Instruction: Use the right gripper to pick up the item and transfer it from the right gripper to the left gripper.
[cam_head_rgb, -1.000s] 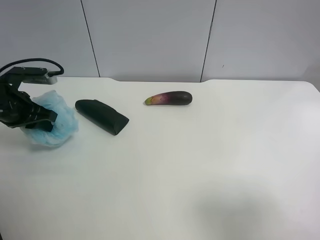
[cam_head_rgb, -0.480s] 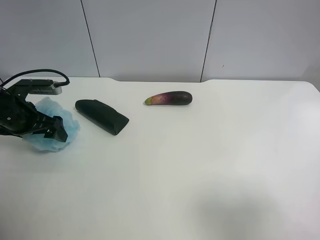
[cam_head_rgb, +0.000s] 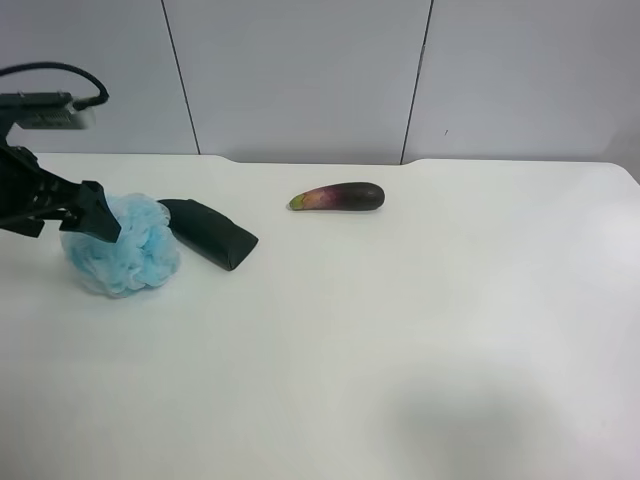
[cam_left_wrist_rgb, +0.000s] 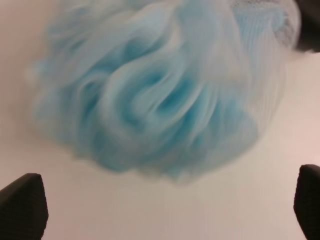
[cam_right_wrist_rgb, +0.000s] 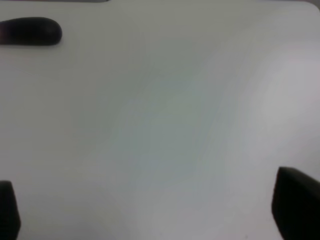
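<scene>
The light-blue mesh pouf (cam_head_rgb: 122, 256) lies on the white table at the exterior high view's left, touching the dark green rolled cloth (cam_head_rgb: 210, 232). The left gripper (cam_head_rgb: 68, 212), with the silver-grey box on its wrist, hangs just above and beside the pouf, open and empty. In the left wrist view the pouf (cam_left_wrist_rgb: 155, 95) fills the space beyond the gripper (cam_left_wrist_rgb: 162, 200), whose fingertips (cam_left_wrist_rgb: 22, 202) stand wide apart. The right gripper (cam_right_wrist_rgb: 152, 200) is open and empty over bare table. It is out of the exterior high view.
A purple eggplant (cam_head_rgb: 338, 197) lies at the table's back middle. A dark elongated shape (cam_right_wrist_rgb: 30, 31) shows far off in the right wrist view. The white table (cam_head_rgb: 420, 330) has a grey panelled wall behind it.
The left gripper has opened and risen off the pouf. The pouf has shifted toward the rolled cloth and puffed out; it now rests on the table on its own.
</scene>
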